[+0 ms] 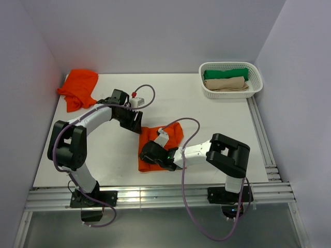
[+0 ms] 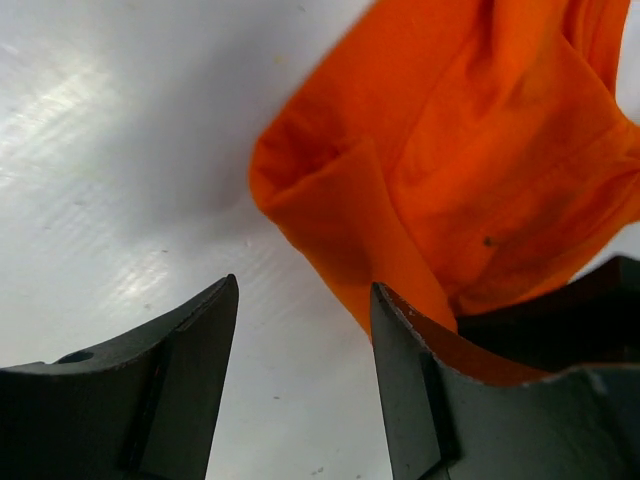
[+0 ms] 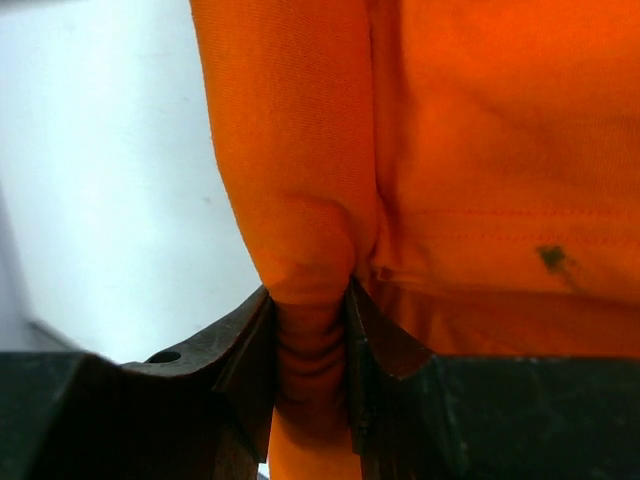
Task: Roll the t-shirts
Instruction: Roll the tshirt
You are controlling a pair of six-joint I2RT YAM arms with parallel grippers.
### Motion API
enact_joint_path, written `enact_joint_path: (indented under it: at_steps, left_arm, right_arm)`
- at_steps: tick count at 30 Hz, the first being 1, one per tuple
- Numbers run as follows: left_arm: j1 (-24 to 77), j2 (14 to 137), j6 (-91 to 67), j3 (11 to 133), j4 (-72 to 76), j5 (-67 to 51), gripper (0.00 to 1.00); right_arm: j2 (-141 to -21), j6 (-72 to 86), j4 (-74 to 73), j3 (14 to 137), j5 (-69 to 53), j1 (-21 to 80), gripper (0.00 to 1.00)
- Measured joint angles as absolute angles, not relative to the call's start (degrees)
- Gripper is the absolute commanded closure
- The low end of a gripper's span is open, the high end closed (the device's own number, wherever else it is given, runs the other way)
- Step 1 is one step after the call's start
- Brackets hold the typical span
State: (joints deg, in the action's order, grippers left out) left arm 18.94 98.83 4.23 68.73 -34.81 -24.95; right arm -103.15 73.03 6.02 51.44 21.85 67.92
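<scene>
An orange t-shirt (image 1: 173,135) lies folded in the middle of the table. My right gripper (image 1: 150,153) is shut on a bunched fold of it (image 3: 310,250) near its front end. My left gripper (image 1: 135,122) is open and empty just left of the shirt's far corner (image 2: 330,200); its right finger (image 2: 405,340) lies against the cloth edge. A second orange t-shirt (image 1: 78,88) lies crumpled at the back left corner.
A white mesh basket (image 1: 230,90) at the back right holds a green and a beige rolled cloth. A small white object with a red cap (image 1: 135,98) sits on the left arm's wrist. Metal rails (image 1: 155,196) run along the front edge.
</scene>
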Motion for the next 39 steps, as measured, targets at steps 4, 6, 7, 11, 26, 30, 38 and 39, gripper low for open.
enact_joint_path:
  at_steps: [4, 6, 7, 11, 26, 30, 38, 39]
  left_arm:
    - [18.94, 98.74, 5.17, 65.41, -33.74, -28.88, 0.39]
    - [18.94, 98.74, 5.37, 64.10, -33.30, -30.92, 0.39]
    - [18.94, 98.74, 5.41, 63.68, -33.01, -31.90, 0.38]
    - [18.94, 98.74, 5.37, 61.89, -30.72, -35.40, 0.39]
    - [21.74, 102.48, 0.36, 63.72, -29.65, -25.91, 0.75]
    - [23.73, 102.43, 0.16, 65.01, -31.18, -21.78, 0.75]
    - [25.56, 101.82, 0.12, 65.45, -31.57, -17.45, 0.75]
    - [25.69, 101.82, 0.12, 65.54, -31.57, -17.10, 0.75]
  right_arm:
    - [-103.09, 75.66, 18.09, 45.78, 18.70, 66.63, 0.66]
    - [-103.11, 76.93, 22.79, 43.35, 17.39, 66.08, 0.66]
    - [-103.26, 77.49, 24.75, 42.48, 16.84, 65.89, 0.66]
    - [-104.36, 79.42, 31.05, 40.23, 14.98, 65.06, 0.66]
    - [-104.25, 80.16, 22.55, 45.41, 16.43, 65.39, 0.45]
    - [-104.20, 79.15, 8.93, 52.64, 19.64, 67.22, 0.41]
    - [-104.36, 79.46, -22.31, 68.88, 25.76, 71.79, 0.35]
    - [-104.38, 79.48, -25.63, 71.11, 26.57, 72.34, 0.35]
